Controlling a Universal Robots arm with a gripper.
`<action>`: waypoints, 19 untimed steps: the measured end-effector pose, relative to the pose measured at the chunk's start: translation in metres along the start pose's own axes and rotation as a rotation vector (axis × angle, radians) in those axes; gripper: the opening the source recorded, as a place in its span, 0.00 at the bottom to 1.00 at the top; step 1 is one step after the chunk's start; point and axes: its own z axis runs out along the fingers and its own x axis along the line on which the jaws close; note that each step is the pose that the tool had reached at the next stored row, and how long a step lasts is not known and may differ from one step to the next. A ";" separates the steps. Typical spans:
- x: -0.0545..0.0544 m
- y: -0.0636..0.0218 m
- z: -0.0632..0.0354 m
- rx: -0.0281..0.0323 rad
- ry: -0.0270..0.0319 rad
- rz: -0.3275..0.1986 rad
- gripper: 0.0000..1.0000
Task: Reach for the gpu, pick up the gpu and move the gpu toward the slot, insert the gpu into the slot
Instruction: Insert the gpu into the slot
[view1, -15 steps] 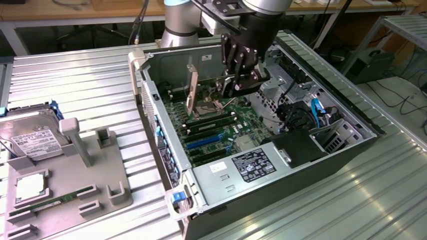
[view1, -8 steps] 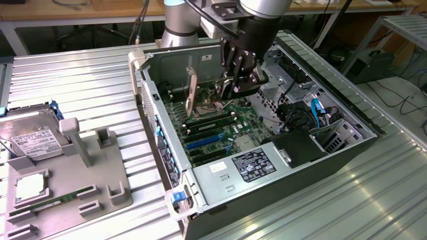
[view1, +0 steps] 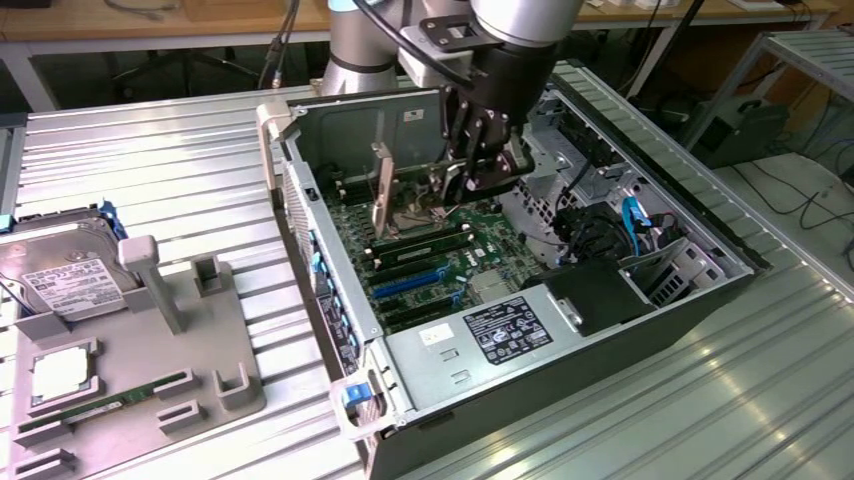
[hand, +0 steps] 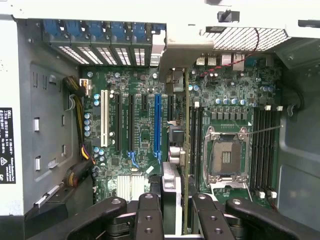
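The gpu (view1: 400, 195) stands on edge inside the open computer case (view1: 300, 200), its silver bracket end toward the case's rear wall. My gripper (view1: 477, 172) is shut on its other end from above. In the wrist view the gpu (hand: 186, 150) shows edge-on as a thin line running from between my fingers (hand: 150, 215) up to its bracket (hand: 175, 50). It lies over the motherboard between the blue slot (hand: 158, 125) and a long black slot (hand: 194, 135). Whether its lower edge touches a slot I cannot tell.
An empty CPU socket (hand: 225, 155) and memory slots (hand: 265, 150) lie beside the card. The power supply (view1: 514, 325) cover is on the case's near side in the exterior view, with black cables and a little blue at the right end. On the exterior view's left, a grey fixture (view1: 200, 340) holds a hard drive (view1: 67, 280) and a memory stick (view1: 120, 400).
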 end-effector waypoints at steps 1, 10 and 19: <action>0.000 0.0006 0.0006 0.0084 -0.0001 -0.001 0.28; 0.001 0.0015 0.0069 0.0137 0.0000 0.005 0.28; 0.005 0.0049 0.0088 0.0138 -0.0013 0.005 0.28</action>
